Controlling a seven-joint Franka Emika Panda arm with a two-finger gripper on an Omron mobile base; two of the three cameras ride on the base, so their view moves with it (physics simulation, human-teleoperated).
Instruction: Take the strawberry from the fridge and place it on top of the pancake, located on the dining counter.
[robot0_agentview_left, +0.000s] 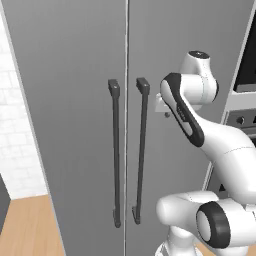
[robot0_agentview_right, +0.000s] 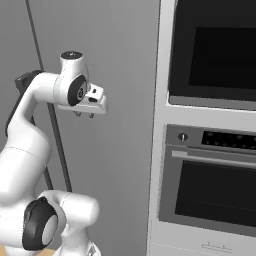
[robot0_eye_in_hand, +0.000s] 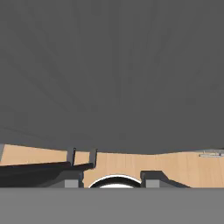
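Nearest: tool (robot0_eye_in_hand: 113, 177) partly open, fingertips (robot0_eye_in_hand: 72, 179) apart with nothing between them, gripping nothing. Hovering just in front of the right door of the fridge (robot0_agentview_left: 75, 100), beside the top of the right handle (robot0_agentview_left: 141, 150), not touching it as far as can be told.

Next: 2 long dark bar handles, left handle (robot0_agentview_left: 116, 155) and right one side by side at the door seam. Both doors shut.

Farthest: strawberry judged to be inside, behind those shut doors, so out of reach until 1 door swings open.

Handling, as a judgement: tiny, light, soft, easily bruised, rounded and likely to roll or slip. Best pinched gently across the widest part, jaws barely wider than the berry, little squeeze. Handle stiff and fixed by contrast; firm grip across the bar likely needed.

Left base view: gives both handles full length, a strip of wooden floor (robot0_agentview_left: 30, 225) and white tiled wall (robot0_agentview_left: 15, 125). Right base view: gives the tool (robot0_agentview_right: 85, 114) side-on against the door, plus 2 stacked ovens (robot0_agentview_right: 215, 195) right of the fridge. Hand view: gives the gap between the fingertips, grey door close ahead.
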